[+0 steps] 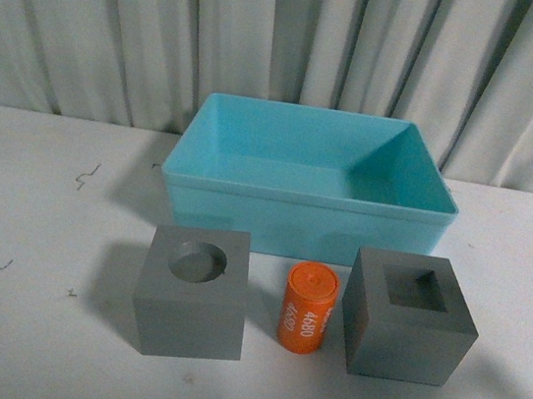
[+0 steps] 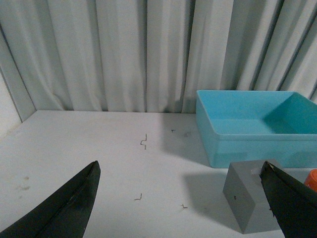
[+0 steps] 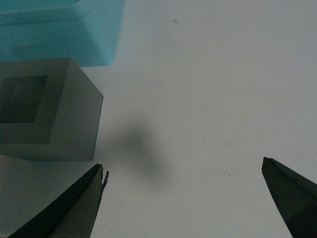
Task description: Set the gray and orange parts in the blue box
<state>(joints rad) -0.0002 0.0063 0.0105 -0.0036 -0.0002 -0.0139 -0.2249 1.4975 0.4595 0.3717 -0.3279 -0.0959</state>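
Observation:
In the front view the blue box (image 1: 305, 210) stands empty at the table's middle back. In front of it sit a gray cube with a round hole (image 1: 196, 294), an orange cylinder (image 1: 307, 307) marked "4680", and a gray cube with a rectangular slot (image 1: 409, 317). Neither arm shows there. My left gripper (image 2: 181, 171) is open over bare table, with the round-hole cube (image 2: 247, 201) by one fingertip, an orange sliver (image 2: 312, 179) and the box (image 2: 257, 126) beyond. My right gripper (image 3: 183, 168) is open over bare table beside the slotted cube (image 3: 47, 116); the box's corner (image 3: 64, 32) lies behind.
A white tabletop (image 1: 34, 226) carries small dark specks and bent wire bits (image 2: 144, 142) left of the box. A pale pleated curtain (image 1: 290, 34) closes off the back.

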